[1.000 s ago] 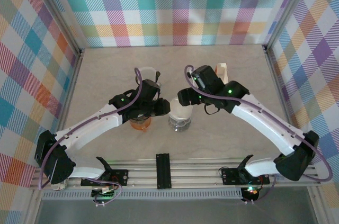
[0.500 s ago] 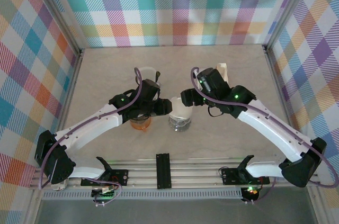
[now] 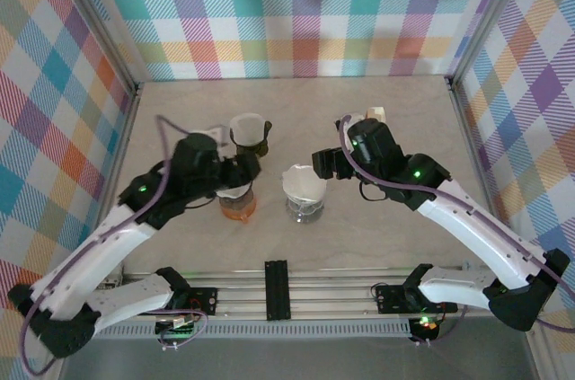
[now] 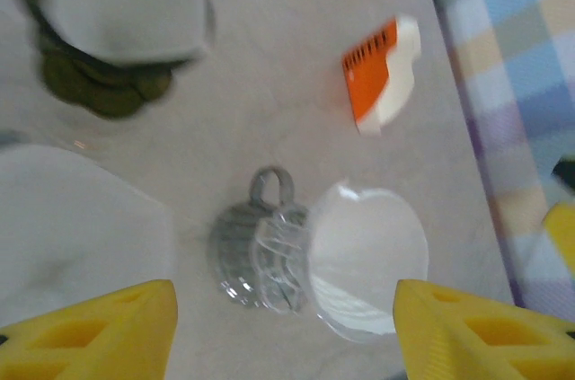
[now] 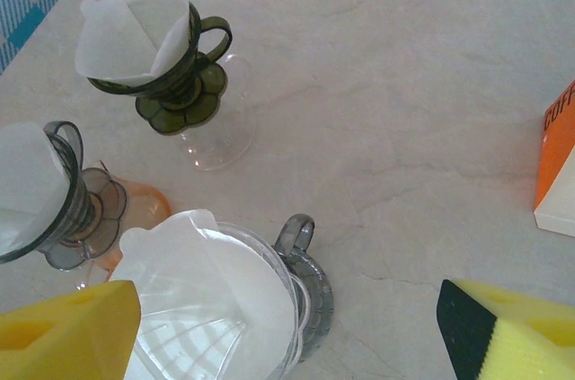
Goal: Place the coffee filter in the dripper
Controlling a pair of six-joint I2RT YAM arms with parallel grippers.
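The clear glass dripper [image 3: 304, 202] with a grey handle stands mid-table, and the white coffee filter [image 3: 300, 182] sits inside its cone. In the left wrist view the filter [image 4: 364, 259] shows in the dripper [image 4: 260, 254] between my yellow fingertips. My left gripper [image 3: 250, 173] is open and empty, a short way left of the dripper. To the dripper's right, my right gripper [image 3: 319, 167] hangs open and empty, looking down on the filter [image 5: 211, 295] and the dripper's handle [image 5: 296, 234].
A green dripper [image 3: 250, 135] holding a filter stands behind my left gripper. A grey dripper on an orange base [image 3: 237, 205], also with a filter, sits under it. An orange and white box [image 3: 375, 116] lies at the back right.
My left arm has drawn back to the left, away from the clear dripper, and its jaws have opened. The right gripper has backed off slightly to the right. The filter stays in the dripper.
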